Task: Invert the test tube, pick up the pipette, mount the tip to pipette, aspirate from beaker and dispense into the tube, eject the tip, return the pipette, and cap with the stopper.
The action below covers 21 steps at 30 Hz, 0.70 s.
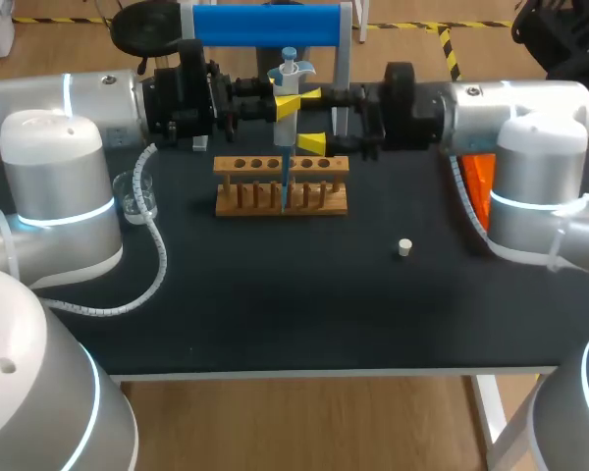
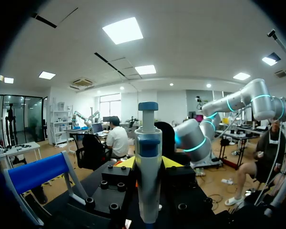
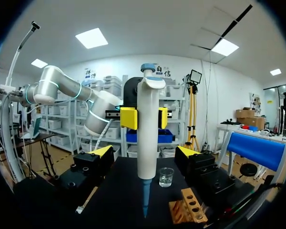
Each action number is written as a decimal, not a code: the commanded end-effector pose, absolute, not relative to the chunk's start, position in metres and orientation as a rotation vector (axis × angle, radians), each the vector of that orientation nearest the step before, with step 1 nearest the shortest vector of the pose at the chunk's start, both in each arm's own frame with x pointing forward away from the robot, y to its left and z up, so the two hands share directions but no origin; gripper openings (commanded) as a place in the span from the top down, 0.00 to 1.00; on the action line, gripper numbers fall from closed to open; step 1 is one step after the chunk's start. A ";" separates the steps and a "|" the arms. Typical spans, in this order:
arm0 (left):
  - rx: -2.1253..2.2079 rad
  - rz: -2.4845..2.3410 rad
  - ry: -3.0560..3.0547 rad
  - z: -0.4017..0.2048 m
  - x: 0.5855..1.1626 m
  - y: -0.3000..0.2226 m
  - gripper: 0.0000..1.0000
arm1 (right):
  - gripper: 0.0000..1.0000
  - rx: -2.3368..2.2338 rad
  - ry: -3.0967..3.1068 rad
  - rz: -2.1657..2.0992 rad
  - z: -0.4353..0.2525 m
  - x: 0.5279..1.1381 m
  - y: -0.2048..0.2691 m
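A white pipette with a blue tip stands upright in front of the wooden tube rack. My left gripper is shut on its upper body, both yellow tips pressed against it. In the left wrist view the pipette fills the space between those fingers. My right gripper is open, one finger on each side of the pipette's lower body with a gap on both sides. The blue tip points down by the rack. The glass beaker stands at the left. The white stopper lies at the right.
A blue bar on a frame rises behind both grippers. An orange object lies by my right arm. A white cable coil runs across the dark mat on the left.
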State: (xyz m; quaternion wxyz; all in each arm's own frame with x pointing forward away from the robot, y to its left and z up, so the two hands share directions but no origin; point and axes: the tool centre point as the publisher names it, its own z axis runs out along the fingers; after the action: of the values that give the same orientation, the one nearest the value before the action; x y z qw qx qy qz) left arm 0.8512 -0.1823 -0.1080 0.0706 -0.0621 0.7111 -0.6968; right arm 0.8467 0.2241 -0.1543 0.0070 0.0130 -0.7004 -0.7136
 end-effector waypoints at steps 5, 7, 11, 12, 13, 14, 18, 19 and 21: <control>-0.187 -2.097 2.135 -0.108 0.851 -0.182 1.00 | 0.22 0.059 -2.196 -2.216 -0.153 0.851 0.235; -0.187 -2.097 2.135 -0.108 0.851 -0.182 1.00 | 0.23 0.063 -2.198 -2.214 -0.153 0.852 0.237; -0.187 -2.097 2.135 -0.108 0.851 -0.182 1.00 | 0.24 0.067 -2.202 -2.209 -0.153 0.854 0.240; -0.187 -2.097 2.135 -0.108 0.851 -0.182 1.00 | 0.25 0.069 -2.203 -2.208 -0.153 0.855 0.242; -0.187 -2.097 2.135 -0.108 0.851 -0.182 1.00 | 0.25 0.071 -2.202 -2.207 -0.152 0.855 0.243; -0.187 -2.097 2.135 -0.108 0.851 -0.182 1.00 | 0.25 0.075 -2.202 -2.207 -0.152 0.855 0.244; -0.187 -2.097 2.135 -0.108 0.851 -0.182 1.00 | 0.29 0.086 -2.202 -2.206 -0.150 0.856 0.247; -0.187 -2.097 2.135 -0.108 0.851 -0.182 1.00 | 0.29 0.088 -2.201 -2.206 -0.150 0.856 0.248; -0.187 -2.097 2.135 -0.108 0.851 -0.182 1.00 | 0.31 0.092 -2.200 -2.207 -0.149 0.857 0.249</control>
State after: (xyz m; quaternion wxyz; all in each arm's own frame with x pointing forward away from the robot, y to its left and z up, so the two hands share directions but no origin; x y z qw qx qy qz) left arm 0.8513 -0.1822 -0.1082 0.0707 -0.0621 0.7107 -0.6971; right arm 0.8547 0.2462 -0.1497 0.0114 0.0291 -0.7052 -0.7084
